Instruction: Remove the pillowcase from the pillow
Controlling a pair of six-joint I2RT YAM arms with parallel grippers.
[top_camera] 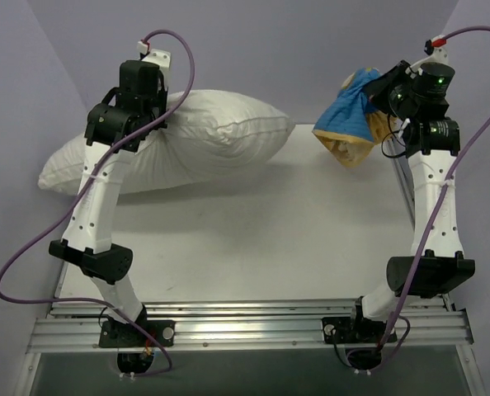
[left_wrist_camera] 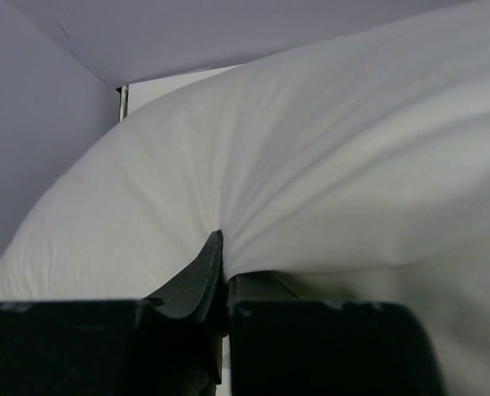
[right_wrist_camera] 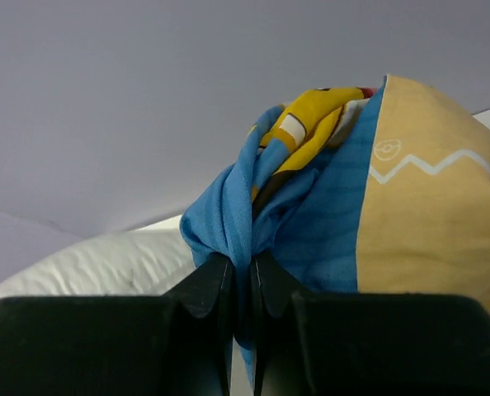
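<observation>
The plain white pillow [top_camera: 187,136] is held up bare over the back left of the table, one end hanging past the left edge. My left gripper [top_camera: 150,115] is shut on a pinch of its fabric, and creases fan out from the fingertips [left_wrist_camera: 214,252] over the pillow [left_wrist_camera: 336,165]. The blue pillowcase [top_camera: 348,120] with yellow print and lining hangs in a bunch at the back right, fully off the pillow. My right gripper [top_camera: 383,92] is shut on its gathered blue fabric. The pillowcase [right_wrist_camera: 311,198] rises from between the gripper's [right_wrist_camera: 242,266] jaws.
The white tabletop [top_camera: 253,231] spreads between the arms. Lavender walls close in at the back and sides. The metal rail [top_camera: 253,326] with both arm bases runs along the near edge.
</observation>
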